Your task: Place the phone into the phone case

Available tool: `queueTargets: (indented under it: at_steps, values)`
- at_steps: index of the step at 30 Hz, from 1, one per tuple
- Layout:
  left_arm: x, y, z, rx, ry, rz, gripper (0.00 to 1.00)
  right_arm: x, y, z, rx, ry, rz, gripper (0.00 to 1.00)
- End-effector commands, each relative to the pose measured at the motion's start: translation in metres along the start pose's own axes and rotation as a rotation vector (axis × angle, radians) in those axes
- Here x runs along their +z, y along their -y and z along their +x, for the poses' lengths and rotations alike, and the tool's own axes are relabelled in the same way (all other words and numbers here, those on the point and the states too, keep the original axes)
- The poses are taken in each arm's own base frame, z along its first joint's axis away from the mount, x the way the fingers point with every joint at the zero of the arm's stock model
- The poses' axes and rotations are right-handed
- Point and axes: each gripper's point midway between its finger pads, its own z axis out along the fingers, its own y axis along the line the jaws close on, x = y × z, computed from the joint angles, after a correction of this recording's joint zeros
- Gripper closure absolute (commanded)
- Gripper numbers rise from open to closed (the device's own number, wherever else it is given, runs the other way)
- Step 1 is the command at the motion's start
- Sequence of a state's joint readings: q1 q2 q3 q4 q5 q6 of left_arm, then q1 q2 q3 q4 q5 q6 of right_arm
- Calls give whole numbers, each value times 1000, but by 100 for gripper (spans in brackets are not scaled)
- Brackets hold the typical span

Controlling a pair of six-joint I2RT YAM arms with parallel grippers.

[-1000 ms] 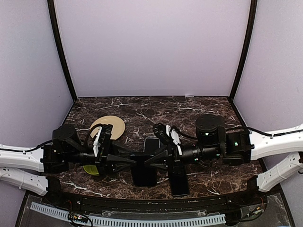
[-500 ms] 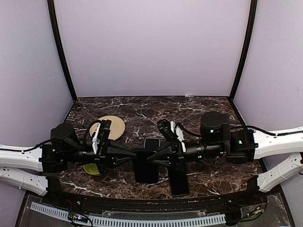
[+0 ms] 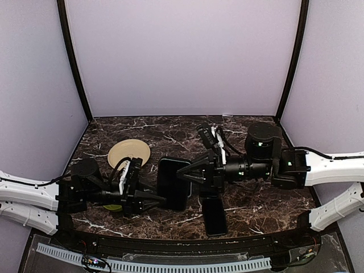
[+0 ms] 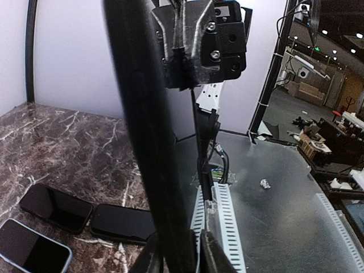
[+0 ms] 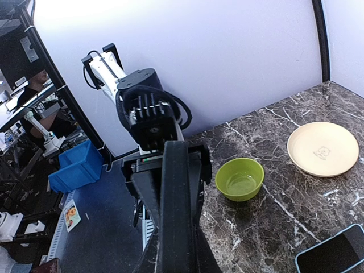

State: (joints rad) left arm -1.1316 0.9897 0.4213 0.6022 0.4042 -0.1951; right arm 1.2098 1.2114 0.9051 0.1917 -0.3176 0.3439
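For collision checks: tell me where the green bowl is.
The green bowl sits on the table's left side, just nearer than the beige plate, mostly hidden under the left arm in the top view.

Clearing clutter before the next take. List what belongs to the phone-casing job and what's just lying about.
Job: black slab, phone or case, in the right gripper; left gripper at its edge; dark phone lying flat, perhaps.
Lying about: beige plate; green bowl.
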Motion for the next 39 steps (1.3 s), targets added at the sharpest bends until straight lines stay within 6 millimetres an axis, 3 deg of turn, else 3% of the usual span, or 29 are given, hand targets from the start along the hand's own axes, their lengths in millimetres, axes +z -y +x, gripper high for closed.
queueTargets:
  at_steps: [1,4,5,6,8,11,13,17,19,21,23,24,25,26,27,28,31,35,39]
  values:
    - [1,9,-9,-2,42,52,93,-8,-30,-51,-26,149,-109,100]
    - [1,11,-12,-17,54,67,100,-7,-27,-49,-16,148,-103,100]
    - [0,12,-18,-16,83,68,100,-6,-24,-46,-8,140,-91,95]
    - [-1,11,-19,-44,97,65,100,-4,-18,-38,8,120,-69,80]
    - [-6,12,-30,-67,163,66,100,4,-2,-11,50,37,-13,58]
    - [-9,15,-47,-92,226,85,100,14,13,33,125,-69,17,53]
    - [-8,15,-49,-122,230,90,100,17,7,43,148,-72,-35,58]
    - [-4,13,-42,-170,206,95,100,22,-1,35,140,-30,-70,98]
    - [-2,11,-35,-204,180,85,100,22,1,34,160,-16,-62,100]
    - [2,3,-24,-250,132,43,100,20,4,37,212,-7,-46,100]
    - [3,-15,-4,-319,50,-67,79,19,15,52,303,-47,9,100]
    - [-1,-34,18,-369,-21,-189,57,19,22,66,355,-91,50,100]
    - [-4,-44,26,-389,-54,-261,50,19,27,82,408,-141,74,100]
    - [-18,-66,53,-417,-139,-420,44,20,28,98,457,-193,82,100]
    - [-28,-76,61,-419,-166,-500,43,20,30,113,510,-235,92,100]
    - [-48,-94,85,-429,-238,-657,43,20,33,126,578,-265,109,100]
    - [-74,-106,111,-428,-323,-791,44,27,39,149,661,-298,117,100]
    - [-75,-103,127,-446,-357,-778,46,41,57,168,759,-328,142,100]
    - [-60,-96,140,-444,-445,-705,50,49,69,192,872,-353,146,100]
